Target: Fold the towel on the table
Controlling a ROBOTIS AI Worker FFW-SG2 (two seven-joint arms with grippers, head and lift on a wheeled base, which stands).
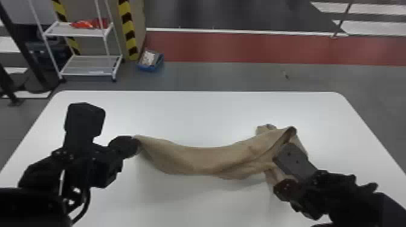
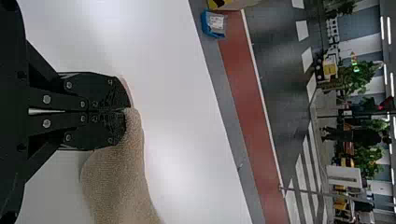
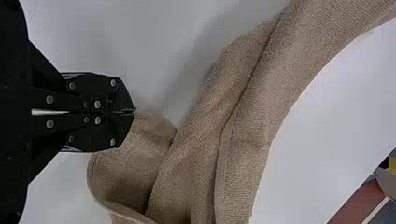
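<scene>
In the head view my left gripper (image 1: 135, 146) holds one end of the tan towel (image 1: 193, 160) at the table's left. The towel stretches sideways as a sagging, bunched band toward my right gripper (image 1: 278, 187), with crumpled folds around its far side. The left wrist view has my left gripper (image 2: 127, 110) shut on a corner of the towel (image 2: 123, 186). Seen in the right wrist view, my right gripper (image 3: 133, 111) is shut with towel fabric (image 3: 196, 163) at its fingertips; the pinched part is mostly hidden by the fingers.
The white table (image 1: 199, 117) lies beneath both arms. Beyond its far edge stand a white shelf rack (image 1: 90, 65) at the left and a blue bin (image 1: 150, 67) on the floor.
</scene>
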